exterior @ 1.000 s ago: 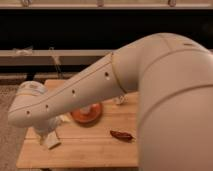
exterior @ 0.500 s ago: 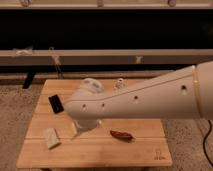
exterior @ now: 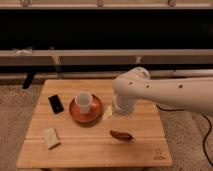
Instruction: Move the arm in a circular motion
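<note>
The cream-white arm (exterior: pixel 165 92) reaches in from the right edge, above the right half of the wooden table (exterior: pixel 95 150). Small dark holes dot its thick tube. Its bulbous joint (exterior: pixel 131 90) bends down to a narrower wrist end. The gripper (exterior: pixel 118 111) hangs under that joint, pointing down at the table just right of the plate, and is mostly hidden by the arm.
A brown plate (exterior: pixel 95 114) with a white cup (exterior: pixel 83 102) stands at the table's middle. A black phone (exterior: pixel 55 104) lies to its left, a pale packet (exterior: pixel 51 137) at the front left, and a reddish-brown item (exterior: pixel 121 135) at the front. A dark shelf and rail run behind.
The arm has swung from the left side of the table across to the right. The plate and cup, hidden before, now show.
</note>
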### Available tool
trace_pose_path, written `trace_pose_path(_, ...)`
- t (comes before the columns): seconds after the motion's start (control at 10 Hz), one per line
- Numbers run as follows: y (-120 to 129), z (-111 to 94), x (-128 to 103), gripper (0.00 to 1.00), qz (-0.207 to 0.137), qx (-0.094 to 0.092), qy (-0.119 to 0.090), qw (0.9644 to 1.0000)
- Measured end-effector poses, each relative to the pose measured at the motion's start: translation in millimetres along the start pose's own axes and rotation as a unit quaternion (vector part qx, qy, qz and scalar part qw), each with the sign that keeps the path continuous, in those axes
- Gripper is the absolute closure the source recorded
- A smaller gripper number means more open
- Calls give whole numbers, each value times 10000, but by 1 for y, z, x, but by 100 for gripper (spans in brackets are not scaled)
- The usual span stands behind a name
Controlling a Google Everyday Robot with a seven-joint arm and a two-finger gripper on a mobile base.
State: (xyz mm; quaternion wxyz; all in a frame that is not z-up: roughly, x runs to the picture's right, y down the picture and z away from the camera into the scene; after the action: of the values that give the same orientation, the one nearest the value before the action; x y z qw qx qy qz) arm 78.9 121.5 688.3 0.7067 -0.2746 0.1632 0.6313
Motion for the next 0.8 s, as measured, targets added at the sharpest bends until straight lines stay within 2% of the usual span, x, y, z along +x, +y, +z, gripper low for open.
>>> trace_pose_path(0.2,-30,-6,-38,20,130,76,-78,9999)
trace_pose_path(0.4,-43,-14,-90,20,70,203,-225,9995)
trace_pose_path(0.5,-43,-17,-116,20,-17,289,-271,9992)
trace_pose_path(0.6,-33,-18,-148,20,-166,358,-324,9987)
trace_pose_path(0.8,-7,-17,-184,20,-444,445,-376,9973)
